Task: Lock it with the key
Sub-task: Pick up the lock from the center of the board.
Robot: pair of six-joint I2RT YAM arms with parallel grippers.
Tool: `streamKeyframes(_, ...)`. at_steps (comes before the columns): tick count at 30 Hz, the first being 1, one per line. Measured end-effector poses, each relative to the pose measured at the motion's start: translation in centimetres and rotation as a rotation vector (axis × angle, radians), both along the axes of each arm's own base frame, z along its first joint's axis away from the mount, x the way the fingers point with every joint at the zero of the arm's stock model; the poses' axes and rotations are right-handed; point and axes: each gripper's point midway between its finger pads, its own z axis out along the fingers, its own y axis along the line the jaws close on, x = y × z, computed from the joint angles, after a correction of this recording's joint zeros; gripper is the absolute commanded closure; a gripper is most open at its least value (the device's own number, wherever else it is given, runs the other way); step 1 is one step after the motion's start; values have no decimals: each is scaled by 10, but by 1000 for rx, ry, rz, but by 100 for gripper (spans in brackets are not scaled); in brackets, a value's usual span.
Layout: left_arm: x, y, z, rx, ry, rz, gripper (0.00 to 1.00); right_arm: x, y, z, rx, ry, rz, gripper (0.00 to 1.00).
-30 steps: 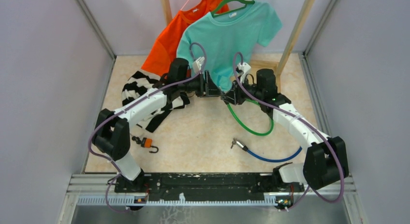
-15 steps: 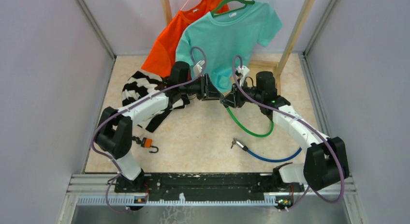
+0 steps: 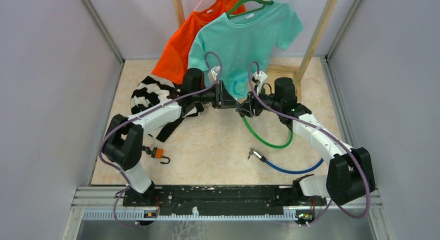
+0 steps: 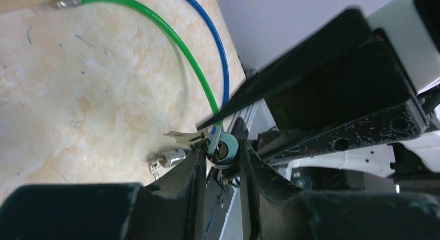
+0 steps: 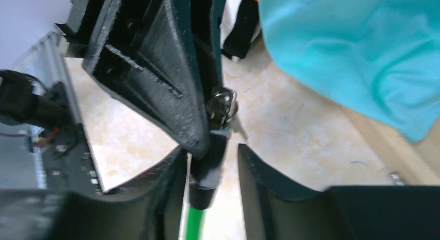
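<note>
The green cable lock (image 3: 265,141) has its black head lifted between the two grippers in the middle of the table. In the left wrist view its teal keyhole face (image 4: 227,150) sits between my left fingers, which press it on both sides. A key is in the keyhole and spare keys (image 4: 182,137) dangle from it. My left gripper (image 3: 232,101) (image 4: 222,156) is shut on the lock head. My right gripper (image 3: 243,109) (image 5: 210,159) stands around the lock's black barrel (image 5: 207,172), touching one finger, with a gap at the other.
A blue cable (image 3: 293,169) with a metal end (image 3: 252,154) lies near the front. An orange strap piece with a black hook lies at the front left. Teal (image 3: 244,38), orange (image 3: 179,48) and striped (image 3: 150,95) garments hang and lie at the back, beside a wooden post (image 3: 316,32).
Both grippers, still joined at the lock head, have shifted slightly down and toward the front. The green cable loop has followed a little.
</note>
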Motion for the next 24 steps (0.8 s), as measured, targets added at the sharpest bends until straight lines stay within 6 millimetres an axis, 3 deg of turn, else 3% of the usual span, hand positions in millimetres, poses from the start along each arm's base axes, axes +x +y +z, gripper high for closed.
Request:
streamKeyframes(5, -1, 3, -1, 0, -26, -27, 100, 3, -5, 7, -35, -83, -11, 28)
streamKeyframes(9, 4, 11, 1, 1, -73, -39, 100, -4, -12, 7, -84, -137, 11, 24)
streamKeyframes(13, 10, 15, 9, -7, -141, -62, 100, -28, -14, -7, -102, -131, 92, 25)
streamKeyframes(19, 8, 13, 26, -35, -219, -117, 100, -62, -8, -33, -47, -29, 217, 34)
streamKeyframes(24, 6, 12, 37, -58, -260, -145, 100, -67, 5, -33, 25, 11, 272, 40)
